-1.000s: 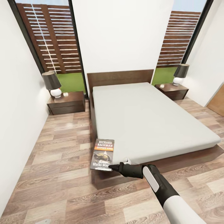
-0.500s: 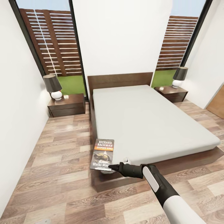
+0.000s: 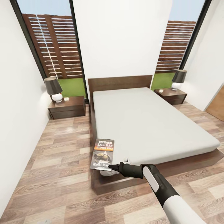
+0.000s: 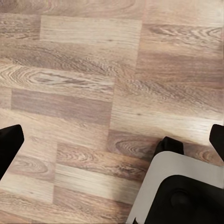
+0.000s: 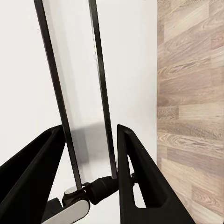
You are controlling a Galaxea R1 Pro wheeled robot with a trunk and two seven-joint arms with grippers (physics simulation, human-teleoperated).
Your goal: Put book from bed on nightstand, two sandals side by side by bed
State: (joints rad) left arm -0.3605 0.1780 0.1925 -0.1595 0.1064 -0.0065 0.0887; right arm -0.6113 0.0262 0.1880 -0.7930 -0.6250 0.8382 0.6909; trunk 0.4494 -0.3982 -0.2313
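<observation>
The robot's white-and-black right arm [image 3: 161, 189] reaches forward and to the left from the lower right of the head view, its black right gripper [image 3: 112, 167] pinched onto the near edge of the dark grey paperback book [image 3: 103, 154]. In the left wrist view, the left gripper's black fingers [image 4: 9, 145] stand wide apart, holding nothing.

The bed [image 3: 146, 124] stands on the plank floor [image 3: 59, 174], its grey mattress bare, flanked by two nightstands. The left nightstand [image 3: 67, 108] and right nightstand [image 3: 172, 95] each carry a dark-shaded lamp.
</observation>
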